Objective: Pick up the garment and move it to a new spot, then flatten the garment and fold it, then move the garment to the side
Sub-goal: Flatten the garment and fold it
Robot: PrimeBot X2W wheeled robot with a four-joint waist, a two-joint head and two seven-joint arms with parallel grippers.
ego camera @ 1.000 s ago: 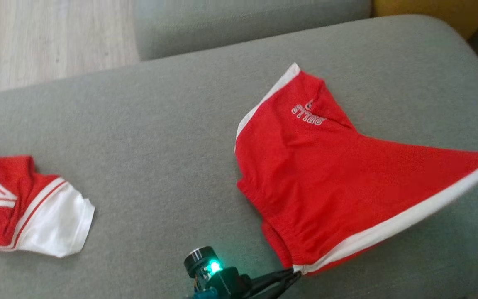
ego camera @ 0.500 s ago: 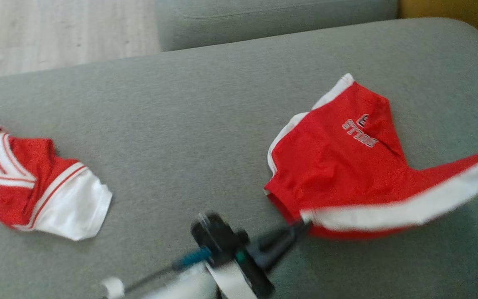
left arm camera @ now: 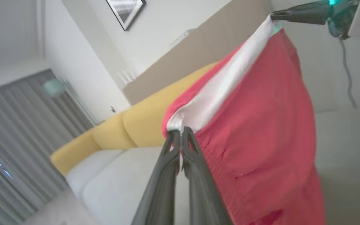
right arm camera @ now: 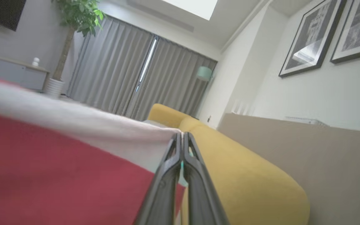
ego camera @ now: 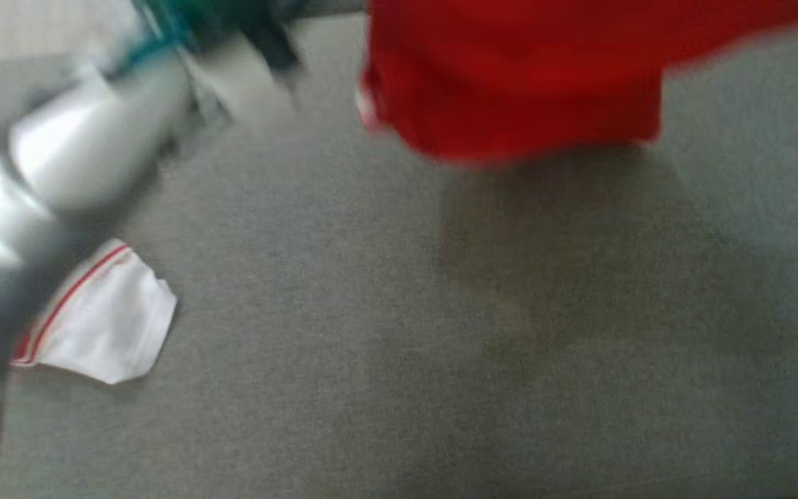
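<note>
Forearm of the left arm (ego camera: 59, 159) cuts across the left of the head view, pale and badly blurred. Just under it, a second red-and-white garment (ego camera: 104, 333) lies crumpled on the grey cushion (ego camera: 399, 360). Further right, at the top, there's the red garment (ego camera: 510, 90), up off the cushion with its shadow on the fabric below. On to the wrists: the left gripper (left arm camera: 180, 132) has its two dark fingers pressed together on one corner, right at the end of the white band (left arm camera: 220, 84). The band runs taut up to the right gripper (right arm camera: 182, 137), fingers likewise pinched tight on the far end. Red cloth hangs between them, with a yellow sofa (right arm camera: 245, 175) behind.
</note>
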